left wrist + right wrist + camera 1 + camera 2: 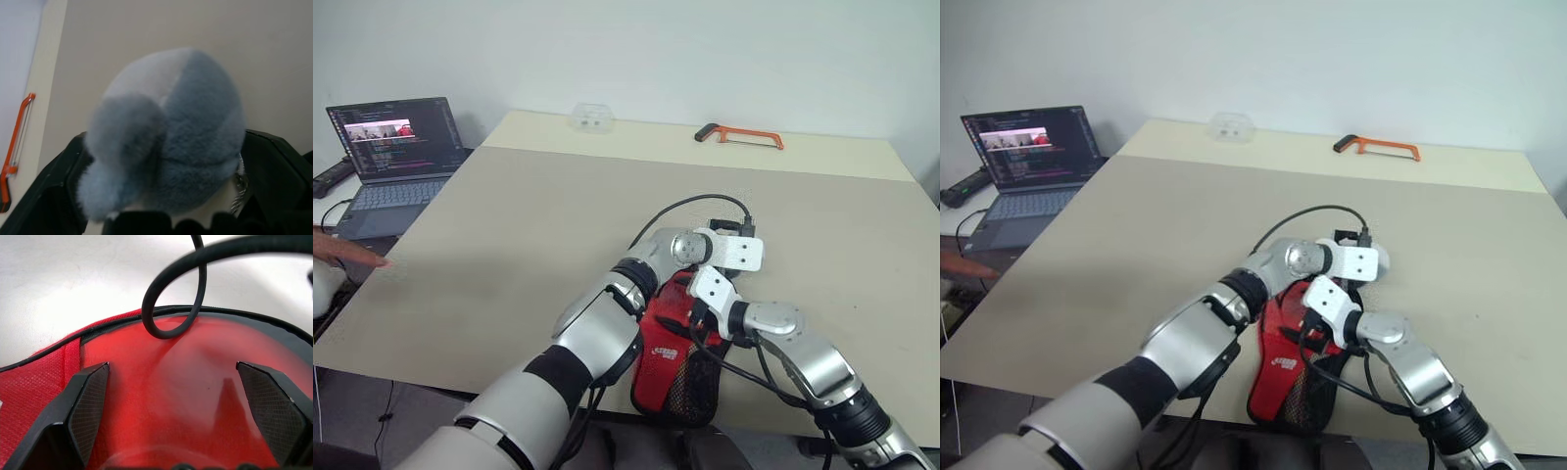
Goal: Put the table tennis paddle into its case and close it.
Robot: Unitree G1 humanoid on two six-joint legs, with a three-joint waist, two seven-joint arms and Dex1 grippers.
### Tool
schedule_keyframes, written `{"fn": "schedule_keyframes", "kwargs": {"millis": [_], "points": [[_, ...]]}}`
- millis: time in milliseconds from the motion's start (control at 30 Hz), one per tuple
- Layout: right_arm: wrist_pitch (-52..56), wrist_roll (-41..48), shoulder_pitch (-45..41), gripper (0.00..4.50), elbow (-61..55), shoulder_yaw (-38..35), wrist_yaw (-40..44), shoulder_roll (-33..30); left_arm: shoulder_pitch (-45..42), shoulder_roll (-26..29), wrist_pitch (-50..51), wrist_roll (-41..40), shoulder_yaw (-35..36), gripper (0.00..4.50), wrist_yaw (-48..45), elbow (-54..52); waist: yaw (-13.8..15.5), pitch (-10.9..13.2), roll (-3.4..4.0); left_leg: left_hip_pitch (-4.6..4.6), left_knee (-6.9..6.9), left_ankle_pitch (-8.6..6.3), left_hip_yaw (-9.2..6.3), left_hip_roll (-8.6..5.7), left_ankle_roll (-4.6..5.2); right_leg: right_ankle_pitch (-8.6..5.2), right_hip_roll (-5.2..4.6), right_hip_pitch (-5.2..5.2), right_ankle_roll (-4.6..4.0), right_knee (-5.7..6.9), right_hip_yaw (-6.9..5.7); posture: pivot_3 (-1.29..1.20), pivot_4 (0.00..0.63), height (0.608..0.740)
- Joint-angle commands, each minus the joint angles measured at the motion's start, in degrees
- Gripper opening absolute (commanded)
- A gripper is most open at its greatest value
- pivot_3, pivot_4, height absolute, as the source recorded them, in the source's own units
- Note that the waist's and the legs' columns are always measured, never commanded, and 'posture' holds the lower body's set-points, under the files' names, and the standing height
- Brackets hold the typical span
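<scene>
Two of my grippers work at the table's (509,245) near edge, where the case (668,377) lies with its white logo, too small to read. My right gripper (171,396) stands wide open over the table tennis paddle (176,396) inside it, a black cable (171,308) crossing in front. My left gripper (166,161) is spread around a grey furry pompom (166,132); a hacksaw (740,136) and laptop (391,157) sit far off.

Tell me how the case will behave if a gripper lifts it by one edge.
The case looks like soft fabric with a mesh pocket, so it would probably sag and fold rather than stay flat. Its near end hangs past the table edge, so a push toward the robot might slide it off. The red paddle showing inside may stiffen it somewhat.
</scene>
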Motion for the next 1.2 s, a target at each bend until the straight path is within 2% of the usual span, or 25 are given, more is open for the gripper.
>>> {"fn": "schedule_keyframes", "kwargs": {"millis": [33,200,300,400,467,533,633,733,800,867,967,1067,1200], "points": [[3.2,-2.9,2.5,4.5,7.2,3.7,1.8,-2.1,-1.5,0.9,-0.3,-2.7,2.2,4.47,-5.9,-1.8,0.0,0.0,0.0,0.0,0.0,0.0,0.01,0.0,0.0,0.0,0.0,0.0,-0.01,0.0,-0.01,0.0,0.15,0.74],[4.6,-1.0,2.4,4.5,6.3,1.9,4.9,-4.1,-1.7,3.8,-1.4,-6.8,5.2,4.47,-13.6,-4.3,0.3,0.0,0.01,-0.06,-0.01,0.0,0.04,-0.01,0.0,0.02,-0.01,0.0,-0.04,-0.1,-0.04,0.0,0.15,0.74],[4.8,-0.2,2.5,4.5,6.4,0.8,6.2,-5.2,-0.8,6.8,-1.7,-11.7,8.2,4.47,-23.3,-7.9,0.6,0.0,0.01,-0.08,-0.19,0.0,0.05,-0.01,-0.01,0.04,-0.04,0.03,-0.06,-0.33,-0.05,0.0,0.15,0.74],[4.9,0.1,2.5,4.5,6.5,0.7,7.6,-7.0,0.8,9.9,2.2,-18.4,11.8,4.47,-34.3,-14.1,1.1,0.0,0.04,-0.07,-0.54,0.03,0.09,-0.01,-0.05,0.05,-0.06,0.05,-0.08,-0.68,-0.07,0.0,0.15,0.74],[6.3,0.3,2.6,4.5,5.7,1.1,9.1,-8.6,3.5,13.3,9.0,-23.0,13.2,4.47,-43.1,-22.4,1.5,-0.1,0.15,-0.06,-0.68,0.1,0.09,0.01,-0.19,0.05,-0.07,0.04,-0.08,-0.84,-0.07,0.0,0.15,0.74],[7.5,1.3,3.3,4.5,3.0,1.7,11.9,-11.1,9.1,18.2,19.4,-28.1,13.7,4.47,-51.0,-36.7,1.6,-0.1,0.32,-0.09,-0.77,0.12,0.08,0.03,-0.25,0.05,-0.07,0.08,-0.08,-1.05,-0.1,0.0,0.15,0.74],[10.7,5.2,3.4,4.5,-2.1,-0.8,14.2,-14.1,18.1,26.0,38.2,-37.7,15.7,4.47,-57.4,-59.0,1.5,-0.1,0.34,-0.1,-0.83,0.1,0.01,0.12,-0.29,0.05,-0.11,0.14,-0.08,-1.23,-0.08,0.0,0.15,0.74],[11.3,5.3,2.3,4.5,-6.5,-2.4,15.0,-18.0,25.6,33.3,53.9,-48.4,18.0,4.47,-61.6,-73.0,1.7,-0.1,0.33,-0.13,-0.77,0.09,-0.23,0.19,-0.28,0.05,-0.19,0.25,-0.09,-1.27,-0.16,0.0,0.15,0.74],[12.3,6.7,2.0,4.5,-9.9,-3.7,15.9,-20.2,29.8,37.1,59.3,-52.8,18.4,4.47,-62.3,-78.7,1.8,-0.1,0.34,-0.11,-0.71,-0.01,-0.46,0.21,-0.09,0.04,-0.3,0.38,-0.08,-1.28,-0.23,0.0,0.15,0.74],[14.6,10.4,1.6,4.5,-13.9,-6.8,17.2,-21.6,32.8,38.2,60.3,-53.6,18.2,4.47,-58.2,-81.3,2.0,-0.1,0.33,-0.1,-0.67,-0.05,-0.67,0.13,0.0,0.04,-0.37,0.52,-0.07,-1.34,-0.37,0.0,0.15,0.74],[20.0,19.1,-0.7,4.5,-18.2,-15.4,18.8,-22.3,36.6,34.7,58.6,-51.2,16.7,4.47,-48.9,-81.8,2.1,0.0,0.29,-0.16,-0.63,-0.09,-0.86,0.06,0.07,0.05,-0.4,0.56,-0.07,-1.35,-0.52,0.0,0.15,0.74],[22.6,24.6,-4.0,4.5,-17.8,-23.2,18.9,-22.7,40.5,31.4,56.1,-48.0,14.0,4.47,-42.1,-81.4,1.8,0.2,0.22,-0.24,-0.63,-0.09,-0.94,0.03,0.08,0.06,-0.37,0.53,-0.07,-1.35,-0.51,0.0,0.15,0.74],[23.4,25.3,-9.3,4.5,-11.6,-29.7,15.8,-23.8,44.0,25.1,52.2,-45.2,13.5,4.47,-31.9,-78.6,1.7,0.2,0.23,-0.31,-0.68,-0.1,-0.97,0.04,0.08,0.07,-0.35,0.52,-0.08,-1.56,-0.51,0.0,0.15,0.74]]}}
